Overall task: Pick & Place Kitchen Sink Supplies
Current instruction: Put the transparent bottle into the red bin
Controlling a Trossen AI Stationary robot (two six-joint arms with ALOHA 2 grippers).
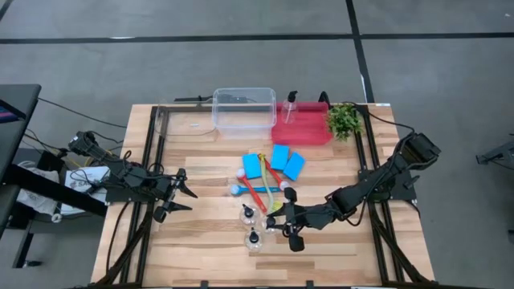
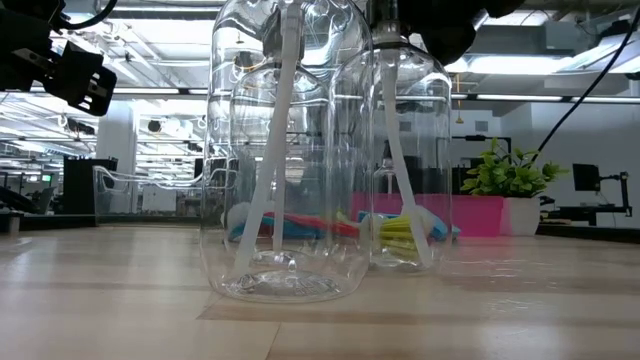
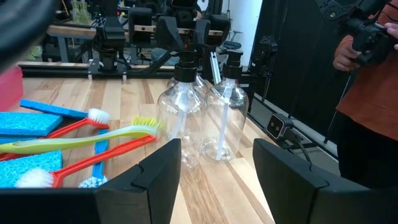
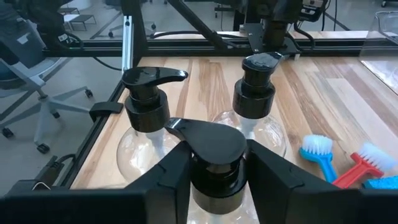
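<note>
Dark jointed arms, black cables, matte pincers

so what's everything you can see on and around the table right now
clear pump bottles: four, clear with black tops, three front centre, one on the tray
sponges: three, blue, table centre
long-handled brushes: red (seemingly two), blue, yellow-green, crossed in front of the sponges
tub: one, clear, back centre
tray: one, red, beside the tub
plant: one, green, right of the tray
table: one, light wood
person: one, rust top, beyond the table
left gripper: open, table's left
right gripper: closed on one front bottle's neck
</note>
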